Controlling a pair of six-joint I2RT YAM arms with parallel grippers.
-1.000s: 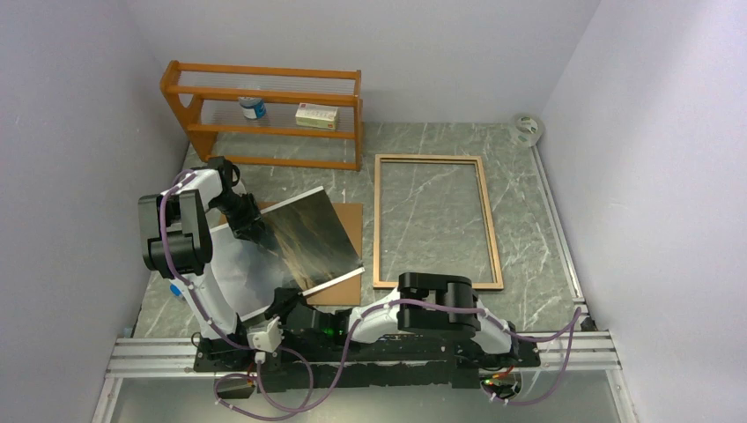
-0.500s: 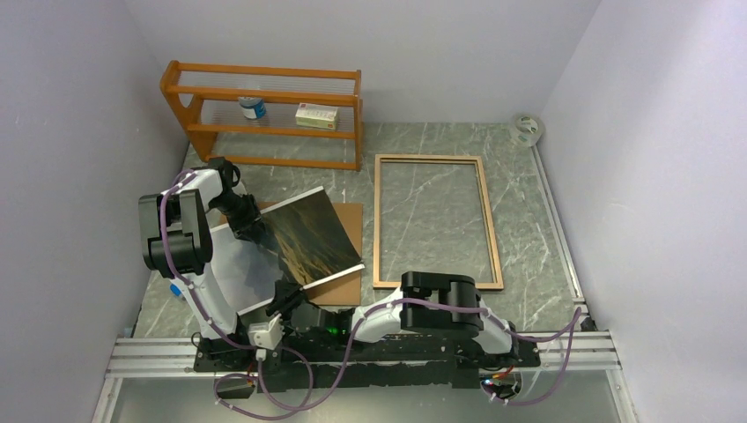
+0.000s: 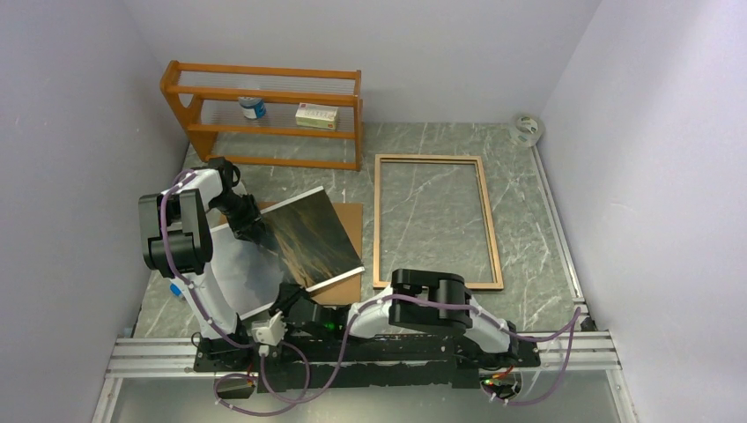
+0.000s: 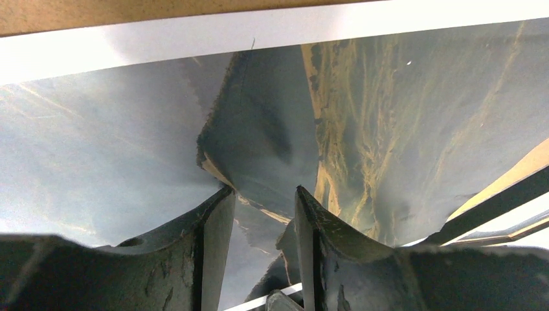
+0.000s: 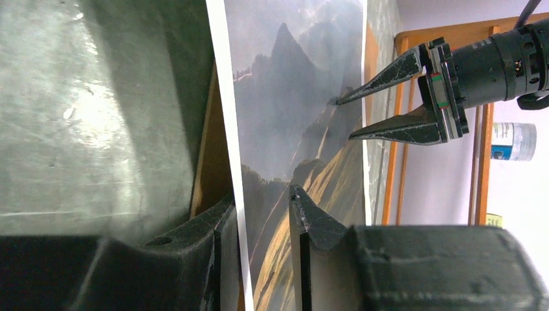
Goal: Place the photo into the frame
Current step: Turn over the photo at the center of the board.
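The photo (image 3: 308,238), a print of grey mountains and golden grass with a white border, is raised at a slant over the brown backing board (image 3: 352,216), left of the frame (image 3: 377,220). The frame lies flat with its light wood side up. My left gripper (image 3: 251,231) is open, both fingertips against the photo's face (image 4: 388,116) near the middle of its far edge; the right wrist view shows this gripper (image 5: 343,120) too. My right gripper (image 5: 262,194) straddles the photo's near white edge (image 5: 223,97), with a gap still showing beside one finger.
An orange-brown shelf rack (image 3: 264,115) stands at the back left with a bottle (image 3: 253,107) and a small box (image 3: 316,115) on it. The pale left side of the photo is its printed sky. A tape roll (image 3: 528,129) sits in the far right corner.
The photo has much the same slant as a second ago. My right jaws have narrowed around its near edge and the right arm has shifted a little left. The left gripper stays put.
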